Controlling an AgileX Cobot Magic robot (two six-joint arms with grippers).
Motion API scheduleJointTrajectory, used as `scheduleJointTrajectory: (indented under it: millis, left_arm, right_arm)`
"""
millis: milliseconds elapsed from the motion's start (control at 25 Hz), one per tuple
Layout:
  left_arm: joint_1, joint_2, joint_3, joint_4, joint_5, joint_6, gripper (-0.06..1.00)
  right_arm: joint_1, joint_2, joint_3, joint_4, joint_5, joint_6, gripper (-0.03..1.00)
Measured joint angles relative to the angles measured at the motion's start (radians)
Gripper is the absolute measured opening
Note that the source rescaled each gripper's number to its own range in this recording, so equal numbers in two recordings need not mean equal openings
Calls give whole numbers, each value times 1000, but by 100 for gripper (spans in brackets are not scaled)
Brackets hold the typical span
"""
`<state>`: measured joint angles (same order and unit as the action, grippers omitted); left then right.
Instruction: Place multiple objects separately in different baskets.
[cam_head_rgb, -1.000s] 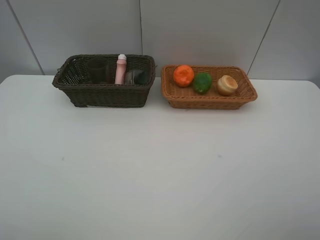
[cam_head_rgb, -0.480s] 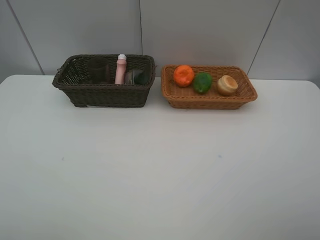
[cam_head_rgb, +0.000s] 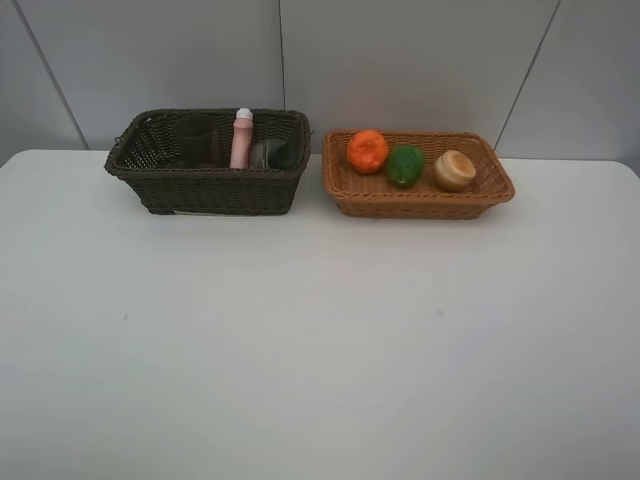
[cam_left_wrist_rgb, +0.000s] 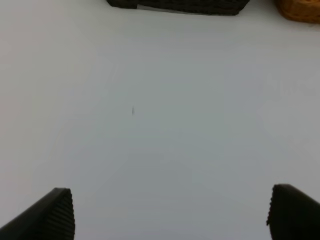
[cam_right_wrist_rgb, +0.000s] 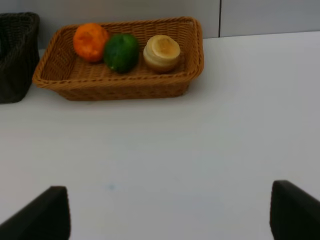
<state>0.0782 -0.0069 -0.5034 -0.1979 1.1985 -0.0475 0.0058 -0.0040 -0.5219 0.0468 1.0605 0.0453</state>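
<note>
The dark brown basket (cam_head_rgb: 205, 190) stands at the back left and holds a pink white-capped bottle (cam_head_rgb: 241, 138) upright, a dark green bottle (cam_head_rgb: 275, 154) and a dim cup (cam_head_rgb: 195, 140). Beside it on the right, the light tan basket (cam_head_rgb: 420, 205) holds an orange (cam_head_rgb: 367, 150), a green lime-like fruit (cam_head_rgb: 404, 165) and a pale peach-like fruit (cam_head_rgb: 454, 170). Neither arm shows in the high view. My left gripper (cam_left_wrist_rgb: 170, 215) is open above bare table, nothing between its fingers. My right gripper (cam_right_wrist_rgb: 170, 215) is open too, facing the tan basket (cam_right_wrist_rgb: 120, 90) from well in front of it.
White table (cam_head_rgb: 320, 340) runs from the baskets to the near edge. A grey panelled wall (cam_head_rgb: 400, 60) rises right behind the baskets. In the left wrist view only the bottom edge of the dark basket (cam_left_wrist_rgb: 180, 5) and a corner of the tan basket (cam_left_wrist_rgb: 300, 10) show.
</note>
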Motion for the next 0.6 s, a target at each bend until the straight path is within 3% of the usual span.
scheduleJointTrajectory:
  millis: [160,400,600]
  left_arm:
    - [0,0,-13,12,0,-6,100]
    - [0,0,-114,113,-40,112,100]
    - [0,0,-56,142,-35,110,100]
  right_arm:
    - [0,0,0,0,0,0,82]
    - [0,0,0,0,0,0,82]
    - [0,0,0,0,0,0,82]
